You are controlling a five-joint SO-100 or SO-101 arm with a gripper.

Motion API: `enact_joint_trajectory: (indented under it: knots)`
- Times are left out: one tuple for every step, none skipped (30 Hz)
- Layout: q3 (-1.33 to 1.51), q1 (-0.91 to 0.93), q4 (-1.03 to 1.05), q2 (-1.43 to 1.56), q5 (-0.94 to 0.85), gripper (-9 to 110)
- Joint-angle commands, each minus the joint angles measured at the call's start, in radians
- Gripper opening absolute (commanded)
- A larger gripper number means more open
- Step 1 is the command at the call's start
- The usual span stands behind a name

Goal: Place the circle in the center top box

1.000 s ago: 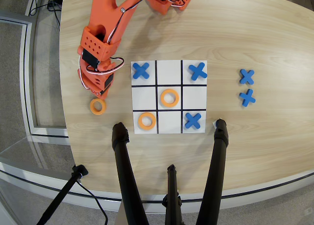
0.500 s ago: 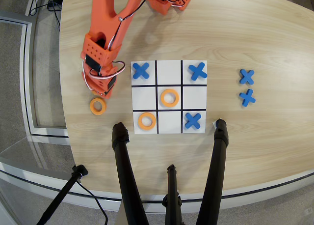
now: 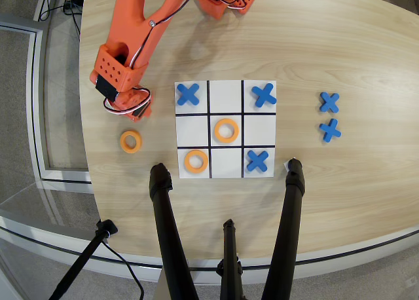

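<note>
Three orange circles show in the overhead view. One circle (image 3: pixel 131 141) lies on the bare table left of the board, one (image 3: pixel 226 130) fills the board's middle cell, and one (image 3: pixel 196 160) sits in its lower left cell. The center top box (image 3: pixel 226 163) is the white cell in the middle of the board's upper row in this view, and nothing lies in it. My gripper (image 3: pixel 135 111) hangs a little above the loose circle in the picture, apart from it. The orange wrist hides its jaws, so their state does not show.
Blue X pieces lie in the upper left (image 3: pixel 188 94), upper right (image 3: pixel 264 95) and lower right (image 3: pixel 257 160) cells. Two spare X's (image 3: pixel 329 102) (image 3: pixel 329 130) rest right of the board. Black stand legs (image 3: pixel 163 215) (image 3: pixel 292 202) cross the table's near edge.
The arm has pulled up and to the left, away from the loose circle, which has stayed where it lay. The pieces on the board have not moved.
</note>
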Motion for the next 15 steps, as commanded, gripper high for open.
enact_joint_trajectory:
  knots:
    - [0.011,-0.021,0.069,0.032,-0.002,13]
    - [0.011,-0.025,0.077,0.035,0.002,13]
    - [0.011,-0.028,0.081,0.038,0.005,13]
    - [0.011,-0.031,0.078,0.04,0.012,13]
    - [0.009,-0.032,0.064,0.04,0.025,13]
    - [0.006,-0.034,0.044,0.037,0.032,13]
    - [0.003,-0.034,0.015,0.031,0.038,13]
    - [0.003,-0.034,-0.018,0.025,0.044,13]
    - [0.002,-0.031,-0.054,0.017,0.046,13]
    - [0.002,-0.026,-0.086,0.006,0.046,13]
    - [-0.002,-0.021,-0.107,-0.005,0.046,13]
    - [-0.012,-0.014,-0.109,-0.014,0.04,13]
    - [-0.02,-0.005,-0.103,-0.023,0.032,13]
    - [-0.025,0.005,-0.097,-0.026,0.017,13]
    - [-0.028,0.015,-0.091,-0.029,0.002,13]
